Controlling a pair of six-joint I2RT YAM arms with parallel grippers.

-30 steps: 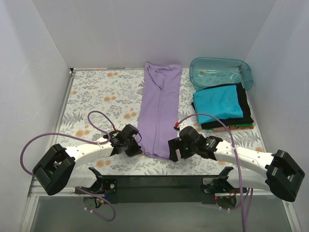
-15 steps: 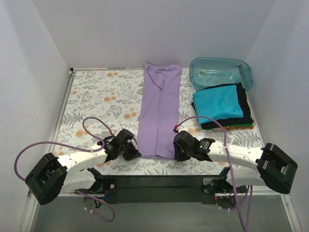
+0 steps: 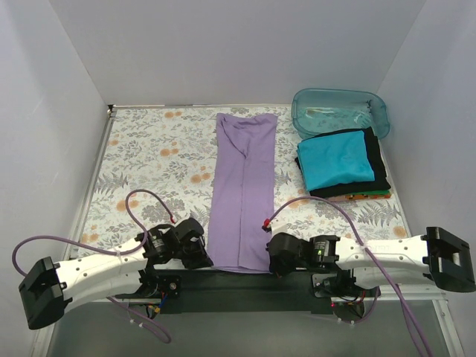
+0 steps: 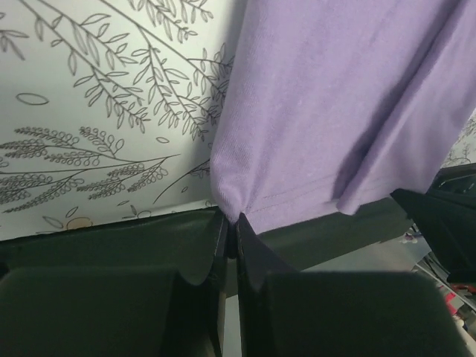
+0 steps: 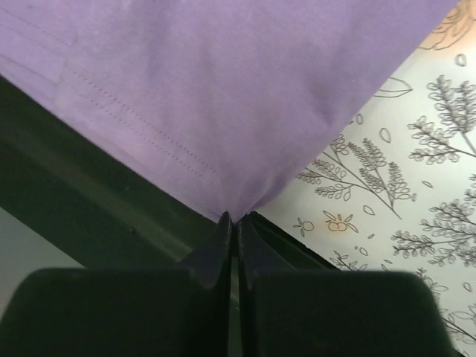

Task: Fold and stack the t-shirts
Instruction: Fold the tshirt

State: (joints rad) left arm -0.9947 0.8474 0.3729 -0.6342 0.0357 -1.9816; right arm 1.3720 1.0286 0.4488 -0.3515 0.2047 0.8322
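- One lavender t-shirt [image 3: 243,190] lengthwise down the middle of the floral surface [image 3: 149,156], hem at the near edge
- Left claw [image 4: 232,245] clamped on its near left corner, right claw [image 5: 234,230] on the right
- Long, smooth, narrow strip
- To its right, well apart: one stack of three, teal shirt [image 3: 335,160] over black shirt [image 3: 378,167] over orange-red shirt [image 3: 368,195]
- Behind the stack, one clear tub [image 3: 341,111]

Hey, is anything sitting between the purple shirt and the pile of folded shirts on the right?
Nothing visible lies there: only bare table separates the purple shirt from the folded pile. The right arm's cable crosses the gap's near end. The left gripper and right gripper each pinch a near corner.
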